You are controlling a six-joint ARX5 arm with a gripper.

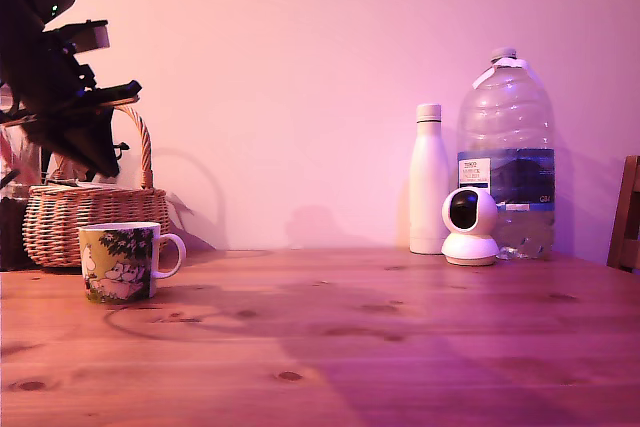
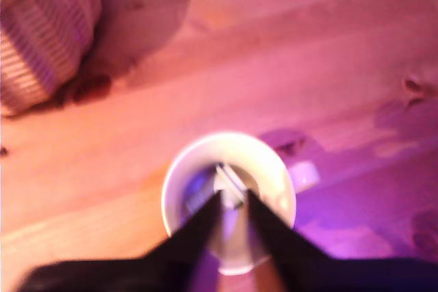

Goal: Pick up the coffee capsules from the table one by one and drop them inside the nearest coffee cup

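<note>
One broad wooden table (image 1: pixel 400 347) fills the lower half of the exterior view, and we see no capsule lying anywhere on its visible boards. Next in size, our arm (image 1: pixel 55 87) hangs high at the exterior view's left, above a wicker basket (image 1: pixel 85 212) and the mug. A large clear water bottle (image 1: pixel 506 152) stands at the back toward the exterior view's right; its white tag reads "TESCO" on the top line, and the finer print and the blue band are too small for us to read. Beside it stands a plain white flask (image 1: pixel 429 179), and in front of the bottle a small white dome camera (image 1: pixel 470 225). The coffee cup (image 1: pixel 121 261), printed with foliage and pale cartoon figures, sits near the basket with its handle toward the exterior view's right. In the wrist view our gripper (image 2: pixel 233 203) points down at a slant over the cup's mouth, jaws parted a little, with a small pale-faced thing we take for a coffee capsule (image 2: pixel 230 186) at their tips, inside the rim. Whether we grasp it or have let it go, the blur will not tell us. We judge this drop nearly done, and no further capsules show.
</note>
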